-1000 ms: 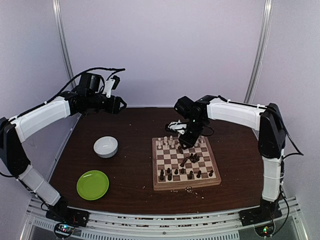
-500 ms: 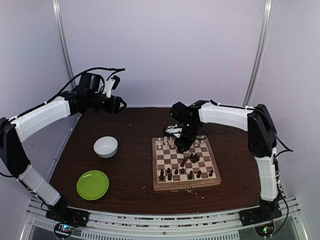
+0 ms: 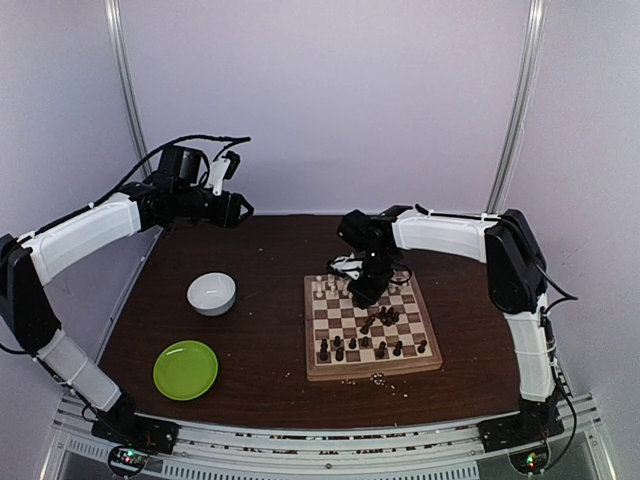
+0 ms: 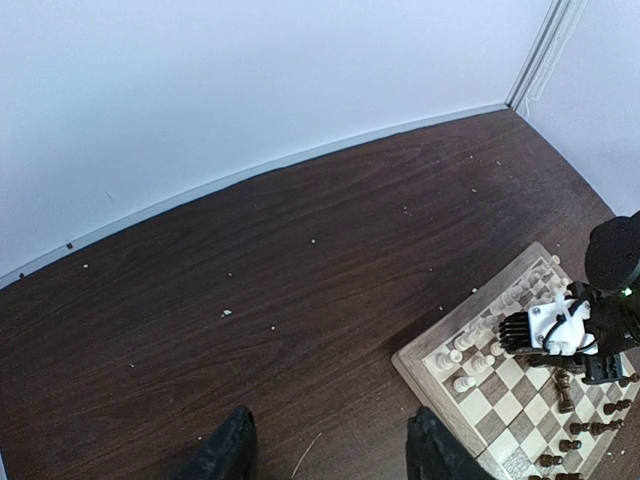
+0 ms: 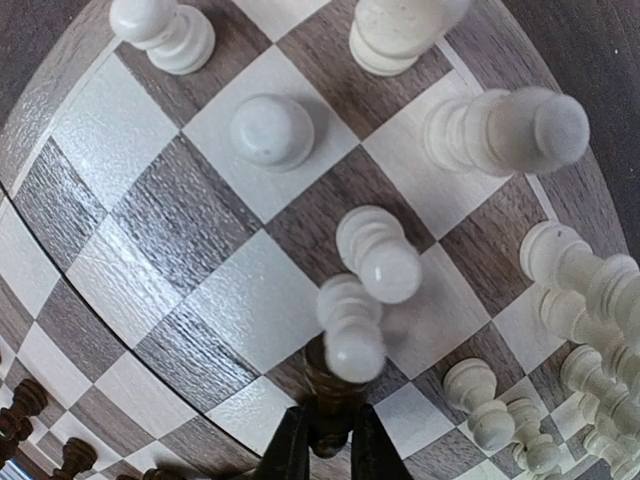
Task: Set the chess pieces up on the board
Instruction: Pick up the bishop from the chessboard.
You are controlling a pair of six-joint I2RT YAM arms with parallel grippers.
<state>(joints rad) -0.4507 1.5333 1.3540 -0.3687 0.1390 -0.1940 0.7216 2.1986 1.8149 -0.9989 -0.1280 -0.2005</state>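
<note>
The board [image 3: 375,369] lies right of the table's centre. Cream chess pieces [image 3: 330,286] stand in its far rows. Dark pieces [image 3: 365,345] stand in the near rows, and a few dark ones [image 3: 386,317] cluster mid-board. My right gripper [image 3: 362,288] hangs low over the middle of the board's far part. In the right wrist view it [image 5: 327,440] is closing on a dark brown piece [image 5: 330,395], just above the squares [image 5: 150,220] and close beside two cream pawns [image 5: 378,255]. My left gripper [image 3: 243,208] is raised at the back left, open and empty [image 4: 330,455].
A white bowl [image 3: 212,293] and a round green plate [image 3: 185,369] sit left of the board. Pale crumbs [image 3: 380,378] lie by the board's near edge and across the dark table [image 4: 226,313]. White walls close the back and sides.
My right gripper has moved a little left and down over the board's far side, to the dark piece. The left arm has not moved.
</note>
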